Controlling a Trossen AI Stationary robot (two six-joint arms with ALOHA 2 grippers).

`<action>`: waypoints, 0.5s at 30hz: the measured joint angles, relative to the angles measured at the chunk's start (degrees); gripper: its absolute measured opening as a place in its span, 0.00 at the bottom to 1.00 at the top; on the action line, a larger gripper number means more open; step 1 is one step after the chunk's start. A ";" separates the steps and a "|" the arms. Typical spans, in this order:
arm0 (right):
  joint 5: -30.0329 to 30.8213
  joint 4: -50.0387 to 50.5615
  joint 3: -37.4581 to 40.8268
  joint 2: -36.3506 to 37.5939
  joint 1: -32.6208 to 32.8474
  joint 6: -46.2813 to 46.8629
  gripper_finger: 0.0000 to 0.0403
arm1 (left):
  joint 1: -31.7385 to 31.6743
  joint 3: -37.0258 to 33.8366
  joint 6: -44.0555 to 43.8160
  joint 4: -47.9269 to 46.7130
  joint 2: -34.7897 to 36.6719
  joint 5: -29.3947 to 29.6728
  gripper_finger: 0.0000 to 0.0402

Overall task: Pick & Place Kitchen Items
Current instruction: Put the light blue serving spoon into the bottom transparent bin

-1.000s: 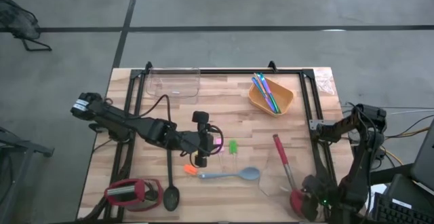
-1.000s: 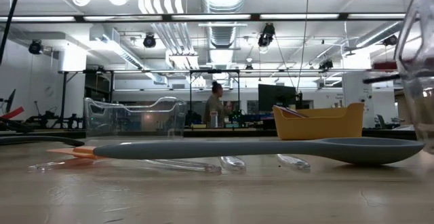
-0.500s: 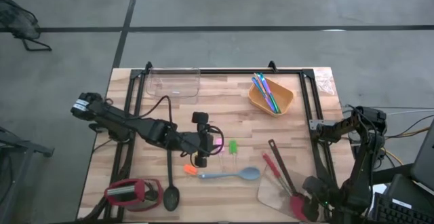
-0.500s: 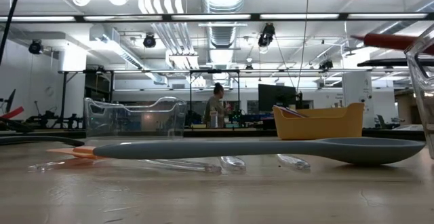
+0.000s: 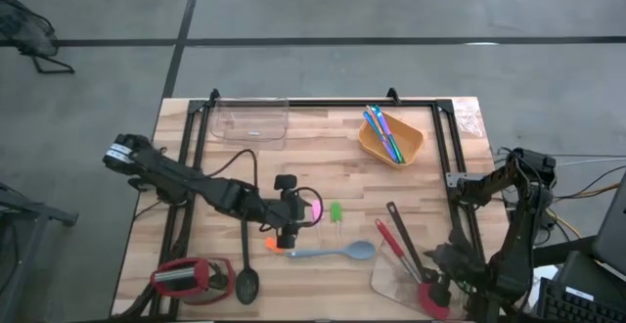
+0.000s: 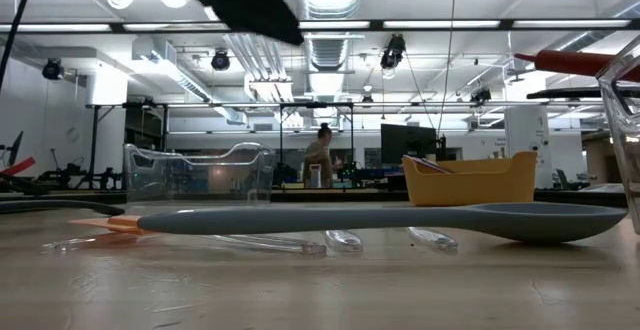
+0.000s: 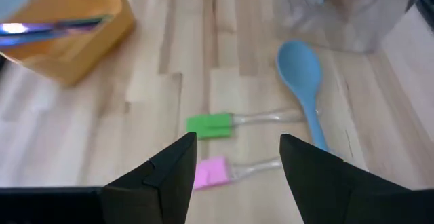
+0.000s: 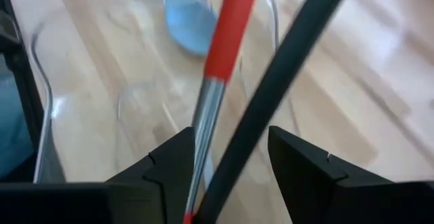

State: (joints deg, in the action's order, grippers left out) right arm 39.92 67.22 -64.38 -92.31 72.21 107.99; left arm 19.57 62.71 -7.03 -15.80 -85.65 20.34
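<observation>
Left gripper [image 5: 285, 237] hovers mid-frame, fingers open, apparently lining up the pink piece [image 7: 209, 173]; right gripper [image 5: 442, 286], lower right, fingers open around the tubbed spatula [image 8: 227, 30] and black spoon [image 8: 285, 61].

High camera looks straight down, low one level across the table; both share the grey-blue spoon [image 5: 333, 253].

Bare table [image 5: 323, 161] lies open between clear tub [image 5: 250, 120] and orange tub [image 5: 390, 139].

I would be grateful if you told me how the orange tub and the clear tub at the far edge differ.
The orange tub is opaque and holds thin coloured sticks; the clear tub is see-through with no contents visible. The orange tub sits turned at an angle, the clear tub square to the table edge. Both stand upright on the wooden table.
</observation>
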 joint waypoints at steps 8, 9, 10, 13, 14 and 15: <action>9.31 0.20 0.00 2.97 -4.19 -10.00 0.40 | 0.05 -4.98 -2.38 10.49 -6.52 -6.47 0.54; 10.36 0.16 0.00 3.29 -4.71 -10.92 0.40 | 0.13 -4.99 -2.54 10.79 -7.69 -7.05 0.54; 11.37 0.20 0.00 3.61 -5.04 -11.91 0.39 | 0.25 -4.84 -2.69 11.52 -8.76 -7.85 0.54; 13.37 0.14 0.00 4.15 -6.21 -14.41 0.38 | 0.54 -4.21 -4.07 14.12 -12.04 -9.43 0.54; 14.09 0.12 0.00 4.23 -6.58 -15.24 0.37 | 0.67 -3.89 -4.17 15.22 -13.14 -10.14 0.54; 14.52 0.15 0.02 4.46 -6.99 -15.67 0.37 | 0.81 -3.64 -4.29 15.74 -14.28 -10.98 0.54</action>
State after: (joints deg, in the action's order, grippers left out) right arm 54.44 67.36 -64.36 -87.85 65.22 92.32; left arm 20.39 59.07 -11.32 -0.06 -99.94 9.35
